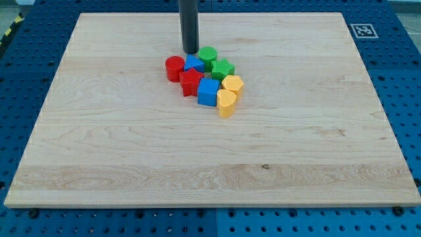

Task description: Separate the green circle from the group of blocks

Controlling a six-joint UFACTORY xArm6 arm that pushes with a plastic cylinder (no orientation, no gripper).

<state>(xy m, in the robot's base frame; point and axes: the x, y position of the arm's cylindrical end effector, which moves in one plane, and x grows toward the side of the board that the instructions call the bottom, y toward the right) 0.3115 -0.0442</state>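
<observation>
Camera view: one wooden tabletop (131,151) on a blue perforated base (26,59), seen from the view's bottom edge looking toward the view's top.
Rod: a straight dark rod comes down from the view's top, upright.
My tip (191,52): rests at the top edge of the cluster, just beside the green circle on its left, and right above the blue block behind the red ones; whether it touches either cannot be told.
Claw: none fitted to this arm, so apart or together does not apply; only the rod end shows.
Green circle (208,55): at the top of the group, pressed against the neighbours below it, not separated.
Green block (223,68): just below and right of the green circle, shape unclear, touching it.
Red cylinder (174,68): leftmost of the group.
Blue block, upper (194,64): between the red cylinder and the green circle, partly hidden.
Red block (191,82): below the upper blue one, star-shaped.
Blue cube (208,92): lower middle of the group.
Yellow block (232,83): on the right side, shape unclear.
Yellow heart (226,103): lowest piece, beside the blue cube.
Marker tag (361,30): black-and-white square at the tabletop's top right corner.
</observation>
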